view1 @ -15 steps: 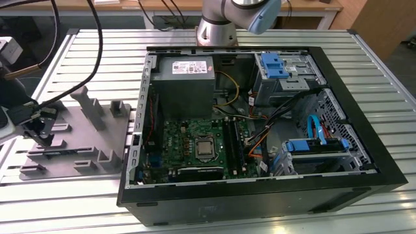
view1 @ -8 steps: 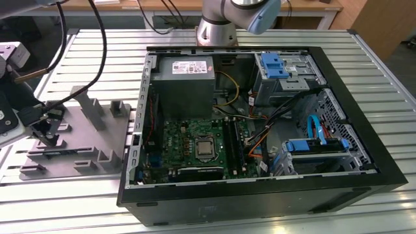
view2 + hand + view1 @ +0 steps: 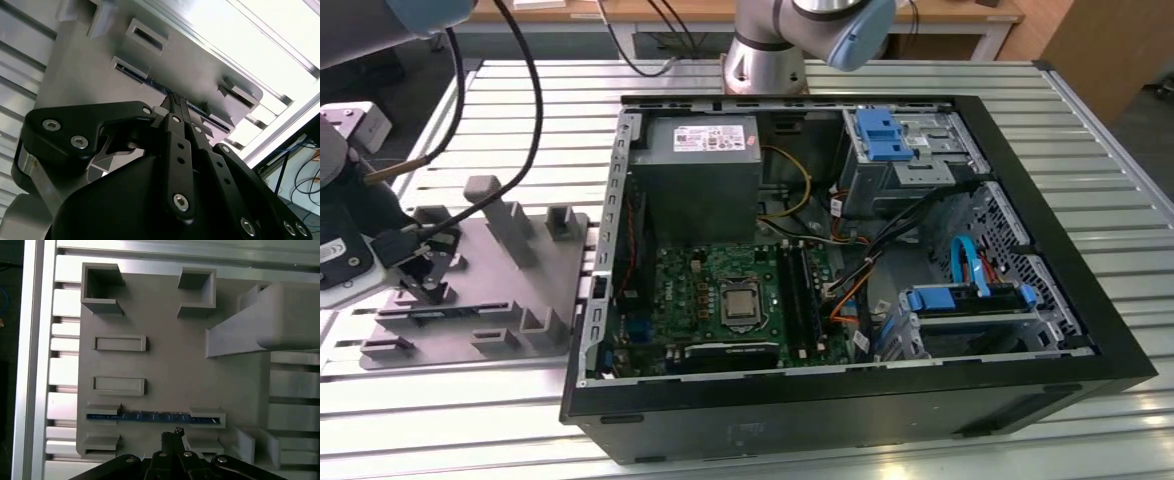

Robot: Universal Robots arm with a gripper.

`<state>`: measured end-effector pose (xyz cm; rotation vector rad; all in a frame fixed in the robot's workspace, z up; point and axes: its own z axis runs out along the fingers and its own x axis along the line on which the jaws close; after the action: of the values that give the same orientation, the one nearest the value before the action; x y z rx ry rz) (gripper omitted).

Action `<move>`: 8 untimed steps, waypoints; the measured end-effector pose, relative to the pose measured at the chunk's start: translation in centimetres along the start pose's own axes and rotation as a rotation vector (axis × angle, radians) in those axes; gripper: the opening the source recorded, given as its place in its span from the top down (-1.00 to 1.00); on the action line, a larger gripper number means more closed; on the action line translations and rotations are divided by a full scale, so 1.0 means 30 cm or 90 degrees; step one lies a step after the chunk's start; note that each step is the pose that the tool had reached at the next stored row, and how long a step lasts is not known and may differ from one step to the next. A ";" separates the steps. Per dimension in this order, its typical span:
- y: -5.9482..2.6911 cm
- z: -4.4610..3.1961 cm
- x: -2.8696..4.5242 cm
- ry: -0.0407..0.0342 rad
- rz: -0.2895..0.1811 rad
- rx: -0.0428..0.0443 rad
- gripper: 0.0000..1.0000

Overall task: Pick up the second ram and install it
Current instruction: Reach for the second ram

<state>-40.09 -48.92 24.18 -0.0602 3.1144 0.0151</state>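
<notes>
The second ram (image 3: 150,416) is a slim dark strip with a bluish edge, standing on edge between two holders of the grey tray (image 3: 165,370). In the second wrist view the ram (image 3: 150,83) runs as a thin dark line just past my fingertips. My gripper (image 3: 172,432) hangs above the tray, a little to one side of the strip and not touching it. Its black fingers (image 3: 176,107) are pressed together, shut with nothing between them. In the exterior view my gripper (image 3: 430,272) is over the tray (image 3: 500,300) at the exterior view's left.
An open computer case (image 3: 854,250) lies at the exterior view's right, with the green board (image 3: 720,300) and its long black memory sockets (image 3: 797,290) inside. Upright ribs and posts (image 3: 507,225) rise from the tray near my gripper. Cables (image 3: 480,120) trail above the slatted metal table (image 3: 480,420).
</notes>
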 end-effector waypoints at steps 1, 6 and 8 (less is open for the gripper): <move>0.003 0.006 0.004 0.0000 -0.001 0.0000 0.80; 0.020 0.036 0.028 -0.0004 -0.003 0.0000 0.80; 0.028 0.048 0.036 -0.0005 -0.003 0.0000 0.80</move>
<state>-41.15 -48.11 22.73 -0.0685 3.1134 0.0150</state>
